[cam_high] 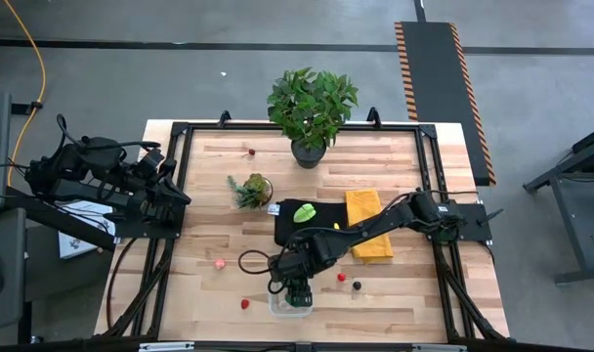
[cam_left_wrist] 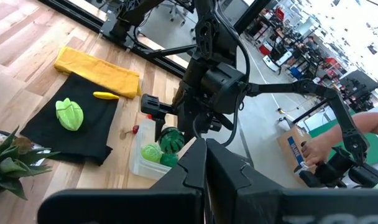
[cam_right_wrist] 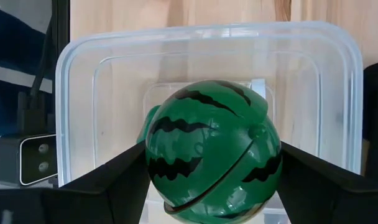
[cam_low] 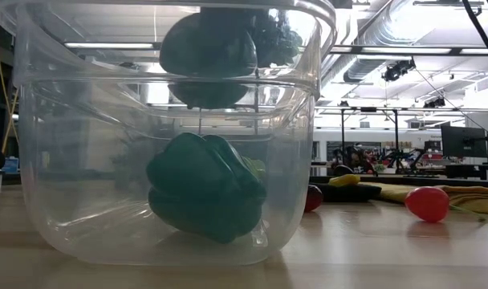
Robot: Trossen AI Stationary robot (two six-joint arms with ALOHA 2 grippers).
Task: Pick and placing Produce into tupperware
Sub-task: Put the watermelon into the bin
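My right gripper (cam_right_wrist: 212, 155) hangs over the clear tupperware (cam_high: 289, 305) near the table's near edge, shut on a green striped toy watermelon (cam_right_wrist: 207, 146). In the low view the watermelon (cam_low: 208, 48) shows through the tupperware's wall (cam_low: 75, 185), level with the rim. A green toy pepper (cam_low: 204, 197) lies on the tupperware's floor below it. More produce lies on the table: a lime-green piece (cam_high: 305, 211) on a black cloth, a pink one (cam_high: 220, 262), red ones (cam_high: 245, 303) (cam_high: 341, 277) and a dark one (cam_high: 356, 286). My left gripper (cam_high: 175, 191) waits, shut, at the table's left edge. My right gripper pinches the watermelon between its two fingers (cam_right_wrist: 114, 180), which sit on opposite sides of the ball (cam_right_wrist: 156, 158). They come from above, pointing down. The watermelon is lifted clear, hanging in the tupperware's mouth above the pepper.
A folded yellow cloth (cam_high: 367, 223) and a black cloth (cam_high: 289, 223) lie behind the tupperware. Farther back stand a small succulent (cam_high: 253, 189) and a large potted plant (cam_high: 312, 108). Another red piece (cam_high: 251, 152) lies near the far edge. A person's hand (cam_left_wrist: 313, 149) shows beyond the table.
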